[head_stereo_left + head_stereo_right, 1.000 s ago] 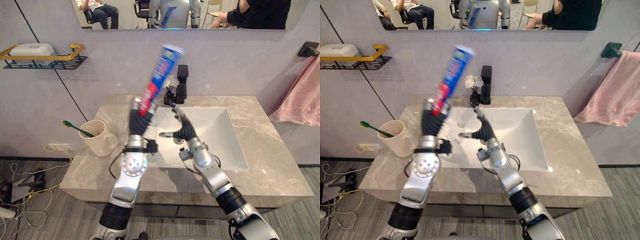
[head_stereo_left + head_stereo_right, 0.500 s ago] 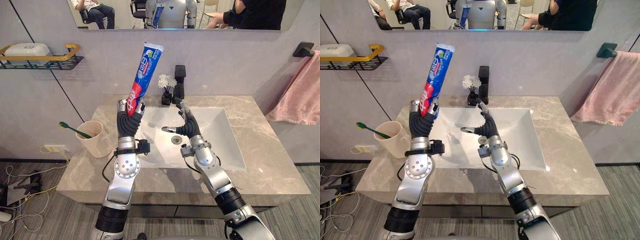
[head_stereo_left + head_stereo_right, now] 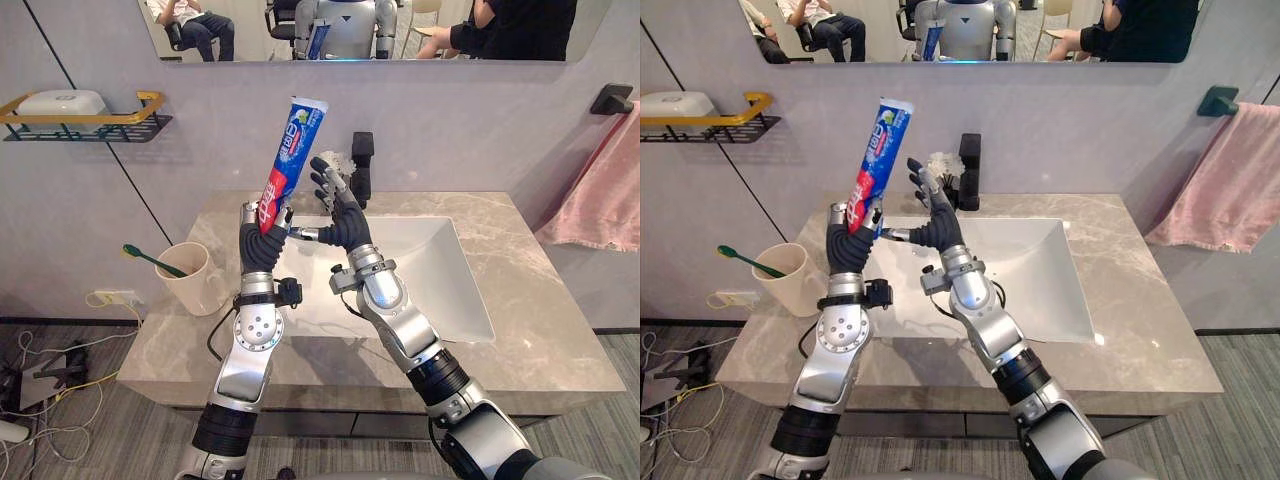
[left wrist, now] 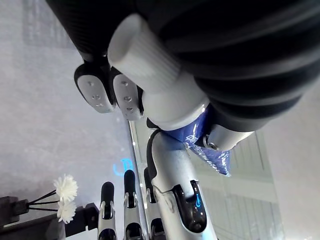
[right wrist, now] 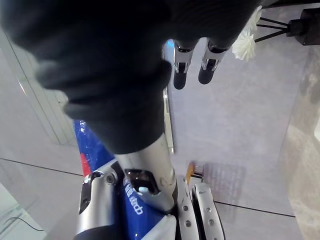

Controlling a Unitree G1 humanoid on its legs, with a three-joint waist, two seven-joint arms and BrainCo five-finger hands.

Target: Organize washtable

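A blue, red and white toothpaste tube [image 3: 290, 150] stands nearly upright above the counter's left half, white cap [image 4: 150, 65] downward. My left hand [image 3: 260, 245] is shut on its lower end. Close on the tube's right, my right hand [image 3: 340, 210] is raised and open, fingers straight and spread, its thumb reaching across to the tube's base by the left hand's fingers. In the right wrist view the blue tube [image 5: 90, 150] shows past the thumb. A beige cup [image 3: 190, 278] with a green toothbrush [image 3: 150, 258] stands on the counter's left end.
A white sink [image 3: 450, 280] is set in the grey marble counter [image 3: 540, 300], with a black faucet [image 3: 362, 165] and white flowers [image 3: 335, 160] behind it. A wall shelf [image 3: 100, 120] holds a white soap box [image 3: 62, 100]. A pink towel [image 3: 600, 190] hangs at right.
My right hand has risen from over the sink and swung left, up beside the tube. The left hand still holds the tube upright, in much the same place.
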